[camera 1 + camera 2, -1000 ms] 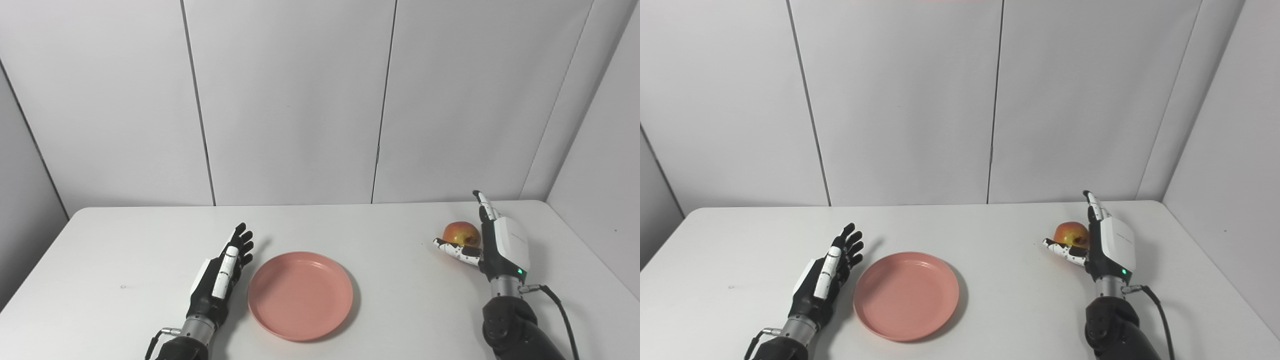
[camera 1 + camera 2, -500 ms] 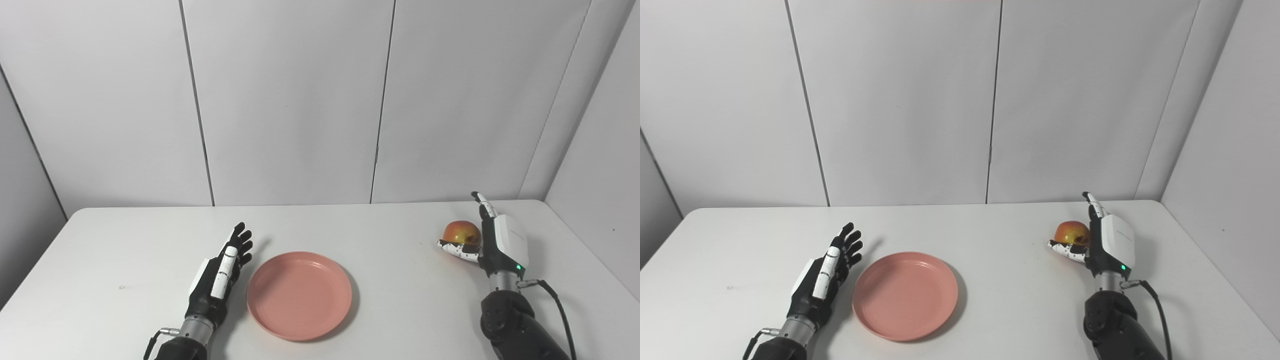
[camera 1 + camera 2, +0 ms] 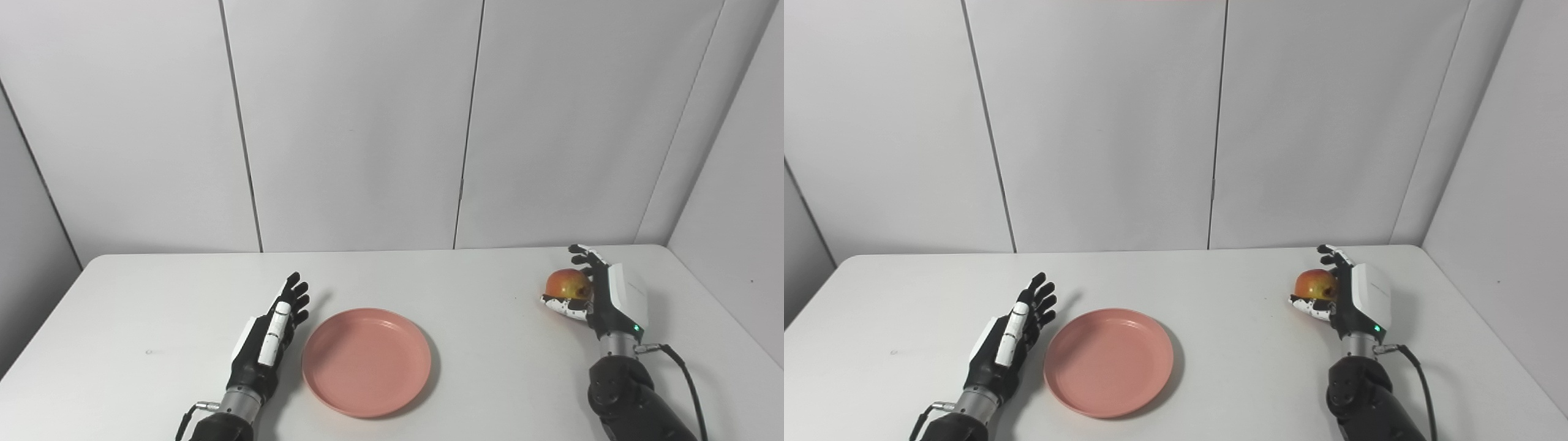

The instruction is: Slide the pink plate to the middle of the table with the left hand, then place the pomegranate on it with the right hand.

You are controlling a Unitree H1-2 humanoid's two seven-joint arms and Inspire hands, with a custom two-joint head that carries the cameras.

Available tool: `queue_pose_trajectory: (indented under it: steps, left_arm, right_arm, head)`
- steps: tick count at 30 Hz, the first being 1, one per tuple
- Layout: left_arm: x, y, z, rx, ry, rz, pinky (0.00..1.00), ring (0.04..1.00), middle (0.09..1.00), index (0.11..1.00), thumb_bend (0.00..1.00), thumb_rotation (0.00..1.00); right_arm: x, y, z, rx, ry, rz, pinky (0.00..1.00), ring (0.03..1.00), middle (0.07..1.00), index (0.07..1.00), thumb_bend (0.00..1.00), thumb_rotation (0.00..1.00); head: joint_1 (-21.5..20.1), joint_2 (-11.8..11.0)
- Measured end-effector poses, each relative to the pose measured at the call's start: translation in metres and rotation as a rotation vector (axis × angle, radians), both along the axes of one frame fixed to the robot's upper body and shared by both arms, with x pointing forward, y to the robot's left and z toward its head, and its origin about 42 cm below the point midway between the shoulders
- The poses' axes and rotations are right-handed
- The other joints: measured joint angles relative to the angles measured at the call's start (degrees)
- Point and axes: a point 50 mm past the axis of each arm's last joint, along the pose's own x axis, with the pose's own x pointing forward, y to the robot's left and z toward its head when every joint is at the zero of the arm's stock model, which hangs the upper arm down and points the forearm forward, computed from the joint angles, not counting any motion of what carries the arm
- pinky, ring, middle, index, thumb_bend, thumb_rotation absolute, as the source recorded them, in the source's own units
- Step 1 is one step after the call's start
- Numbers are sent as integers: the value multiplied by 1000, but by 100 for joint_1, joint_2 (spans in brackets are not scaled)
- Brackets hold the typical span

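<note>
- Surface (image 3: 490,380): white, both arms enter from the near edge. No obstacles visible between the right fingers and the plate.
- Pink plate (image 3: 366,361): flat on the surface near its middle, just right of the left fingers, well apart from the right fingers. Slide step judged done.
- Left hand (image 3: 269,334): resting beside the plate rim, fingers (image 3: 297,294) straight and spread, holding nothing; contact with the rim cannot be told.
- Right hand (image 3: 603,294): fingers (image 3: 582,252) starting to curl around the far side of the fruit, thumb under its near side. Wrap looks partial, not fully closed.
- Pomegranate (image 3: 566,283): inside the right fingers, at the far right of the surface; lifted or still resting, cannot tell.
- Risk: round, smooth fruit in a shallow wrap may roll out during the lift or the carry left, should the fingers not tighten first.
- Risk: a release from height onto the shallow plate could let it roll off the rim.
</note>
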Motion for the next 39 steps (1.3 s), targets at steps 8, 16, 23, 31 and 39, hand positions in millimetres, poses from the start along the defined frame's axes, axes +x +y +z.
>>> queue_pose_trajectory:
  steps: [8,16,23,31,39]
  left_arm:
    - [-1,0,0,0,-1,1,954,966,972,980,531,1000]
    - [-1,0,0,0,-1,0,949,964,970,978,535,1000]
    - [0,-1,-1,2,1,1,942,959,968,977,541,1000]
    - [1,-6,-2,6,1,2,928,948,954,960,558,1000]
    - [1,-9,-1,43,-5,40,896,923,930,930,559,1000]
  right_arm:
    - [-3,1,0,21,-9,4,398,502,456,526,520,0]
    - [-5,4,0,26,-13,22,374,461,444,535,518,0]
    - [-6,4,0,32,-16,23,380,457,445,536,518,0]
    - [-13,11,4,45,-76,48,382,453,449,533,519,0]
    - [-19,33,20,72,-146,136,353,436,447,535,518,0]
  head:
    - [0,0]
    - [9,-9]
    - [70,-35]
    - [149,-44]
    - [290,9]
